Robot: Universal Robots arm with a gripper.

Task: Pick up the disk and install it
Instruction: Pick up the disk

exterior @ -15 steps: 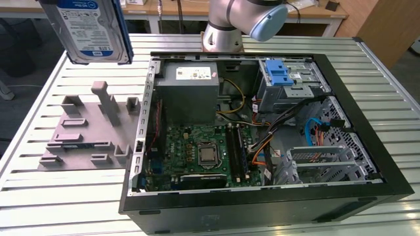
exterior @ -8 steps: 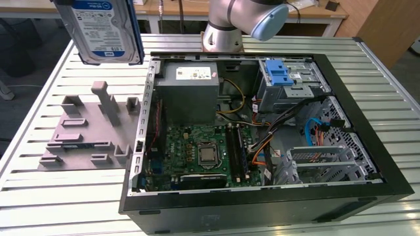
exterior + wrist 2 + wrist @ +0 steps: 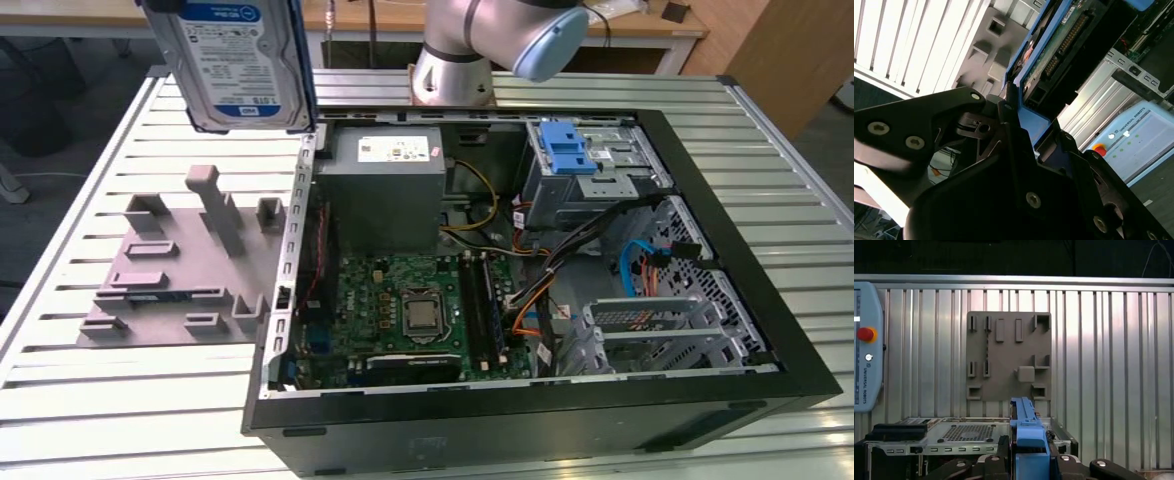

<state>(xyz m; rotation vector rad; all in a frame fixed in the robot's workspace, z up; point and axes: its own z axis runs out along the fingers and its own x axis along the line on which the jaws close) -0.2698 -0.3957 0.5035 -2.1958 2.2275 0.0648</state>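
The disk [image 3: 238,62] hangs upright in the air at the exterior view's upper left, its blue-and-white label facing the camera. It is above the slatted table, just outside the computer case's left wall. In the second wrist view my gripper [image 3: 1021,127] is shut on the disk's [image 3: 1056,47] blue-framed edge, with the green circuit board side showing. The first wrist view shows the blue frame of the disk [image 3: 1026,427] edge-on, clamped between the black fingers of the gripper [image 3: 1029,462].
An open computer case [image 3: 747,330] lies on the slatted metal table [image 3: 107,400]. Inside it are a grey power supply box [image 3: 387,190], a motherboard [image 3: 414,310] and a drive cage with a blue latch [image 3: 577,158]. A grey fixture plate [image 3: 174,275] sits left of the case. The arm's base [image 3: 454,75] stands behind it.
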